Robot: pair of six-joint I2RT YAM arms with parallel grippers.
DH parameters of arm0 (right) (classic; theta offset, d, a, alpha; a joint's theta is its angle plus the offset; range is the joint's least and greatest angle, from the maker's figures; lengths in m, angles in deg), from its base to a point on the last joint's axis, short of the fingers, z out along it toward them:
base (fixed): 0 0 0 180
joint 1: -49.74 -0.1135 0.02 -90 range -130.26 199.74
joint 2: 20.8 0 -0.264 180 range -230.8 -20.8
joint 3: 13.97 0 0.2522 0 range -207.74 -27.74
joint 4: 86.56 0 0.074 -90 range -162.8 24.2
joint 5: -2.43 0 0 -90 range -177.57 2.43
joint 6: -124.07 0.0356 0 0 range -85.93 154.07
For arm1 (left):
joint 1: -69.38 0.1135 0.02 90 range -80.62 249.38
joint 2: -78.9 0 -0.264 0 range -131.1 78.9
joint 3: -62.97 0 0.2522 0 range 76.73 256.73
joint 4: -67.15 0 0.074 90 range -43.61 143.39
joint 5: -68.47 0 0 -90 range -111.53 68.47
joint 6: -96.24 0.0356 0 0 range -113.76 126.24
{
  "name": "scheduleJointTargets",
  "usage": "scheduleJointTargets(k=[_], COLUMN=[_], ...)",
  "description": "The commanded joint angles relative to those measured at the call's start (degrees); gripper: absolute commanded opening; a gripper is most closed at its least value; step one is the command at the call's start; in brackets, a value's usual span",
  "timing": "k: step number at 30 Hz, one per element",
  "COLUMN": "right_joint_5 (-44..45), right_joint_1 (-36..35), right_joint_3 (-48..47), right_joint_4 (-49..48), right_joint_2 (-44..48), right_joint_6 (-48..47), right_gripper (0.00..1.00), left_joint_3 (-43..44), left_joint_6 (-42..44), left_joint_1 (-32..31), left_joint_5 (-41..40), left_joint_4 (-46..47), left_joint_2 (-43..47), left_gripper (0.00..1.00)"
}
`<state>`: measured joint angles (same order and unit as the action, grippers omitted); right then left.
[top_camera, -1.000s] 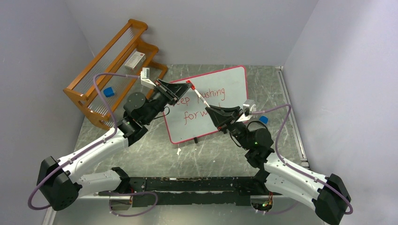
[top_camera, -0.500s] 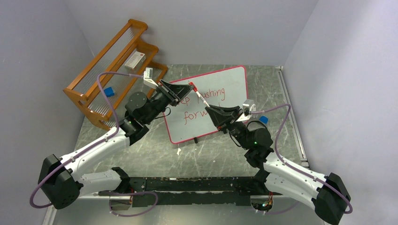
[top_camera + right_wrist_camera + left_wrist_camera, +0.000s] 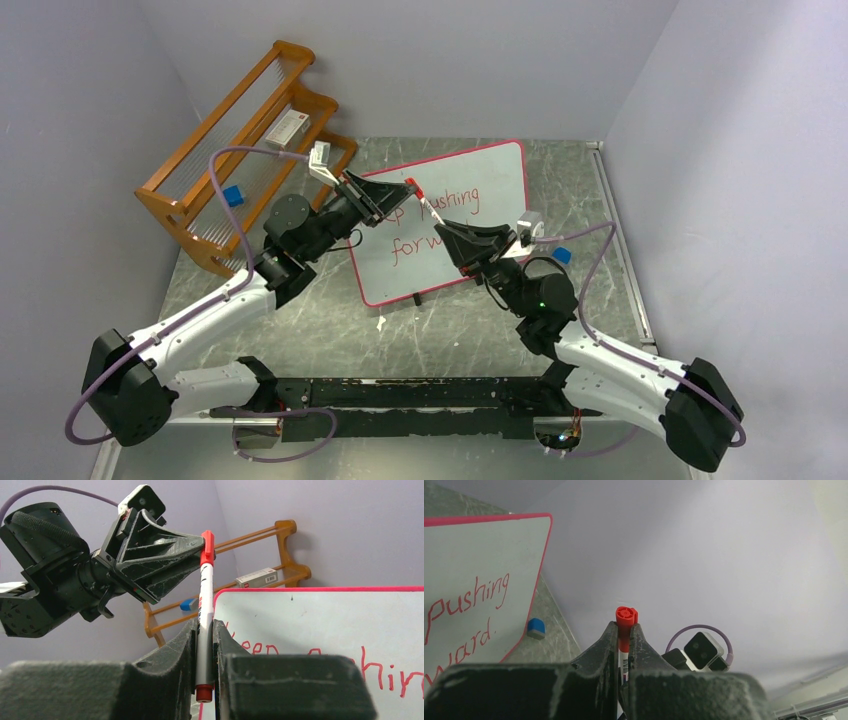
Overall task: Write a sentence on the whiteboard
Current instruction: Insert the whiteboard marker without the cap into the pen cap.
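Whiteboard (image 3: 420, 272) stands mid-counter (image 3: 300, 322), the red sentence (image 3: 455, 205) across it. From the left wrist, the left gripper (image 3: 624, 630) is clenched on the cap (image 3: 626, 616). From the right wrist, the right gripper (image 3: 204, 630) grasps the marker (image 3: 205, 600), whiteboard just behind.

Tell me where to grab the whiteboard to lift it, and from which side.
Grip the whiteboard by its thin frame at the far right corner, likely coming from the right and clamping across its thickness. It is a flat slab, so only an edge fits. That corner is free, while the left pincer and right pincer hold the marker over its left part.
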<state>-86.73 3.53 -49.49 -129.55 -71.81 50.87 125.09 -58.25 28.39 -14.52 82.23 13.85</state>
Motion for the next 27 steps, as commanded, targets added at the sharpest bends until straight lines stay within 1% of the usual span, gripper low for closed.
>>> scheduleJointTargets(k=[1,2,7,11,14,15,17,21,25,27], right_joint_5=[0.68,0.51,0.3,0.56,0.65,0.65,0.31,-0.56,-0.58,-2.13], right_joint_1=[-0.19,-0.19,-0.19,-0.19,-0.19,-0.18,-0.14,-0.1,-0.1,-0.1], right_joint_3=[0.39,0.4,1.31,2.51,3.3,3.56,4.02,4.39,4.53,4.33], right_joint_4=[-9.57,-9.77,-10.31,-10.15,-10.4,-10.74,-11.54,-13.73,-15.08,-14.98], right_joint_2=[-0.75,-0.78,-0.32,1.18,1.69,1.7,1.5,0.81,0.4,0.32], right_joint_6=[1.06,1.27,2.3,3.27,4.44,4.74,5.76,7.73,9.17,9.54], right_gripper=[0.0,0.0,0.0,0.0,0.0,0.0,0.0,0.0,0.0,0.0], left_joint_3=[1.59,2.02,3.54,6.06,6.33,6.42,6.96,7.62,7.35,7.07], left_joint_6=[4.68,5.64,9.69,13.61,14.85,15.1,15.46,13.16,11.54,11.21], left_joint_1=[-0.12,-0.14,0.28,1.99,3.37,3.7,4.02,4.34,4.43,4.58], left_joint_5=[6.6,6.75,6.7,9.41,12.42,13.39,15.61,20.2,21.51,21.0], left_joint_4=[-0.89,-2.21,-3.82,-5.55,-3.08,-2.07,-0.36,4.35,6.79,7.29], left_joint_2=[-0.32,-0.31,0.58,0.65,1.04,1.15,0.68,-1.96,-3.2,-3.3], left_gripper=[0.05,0.09,0.38,0.48,0.56,0.6,0.64,0.67,0.66,0.66])
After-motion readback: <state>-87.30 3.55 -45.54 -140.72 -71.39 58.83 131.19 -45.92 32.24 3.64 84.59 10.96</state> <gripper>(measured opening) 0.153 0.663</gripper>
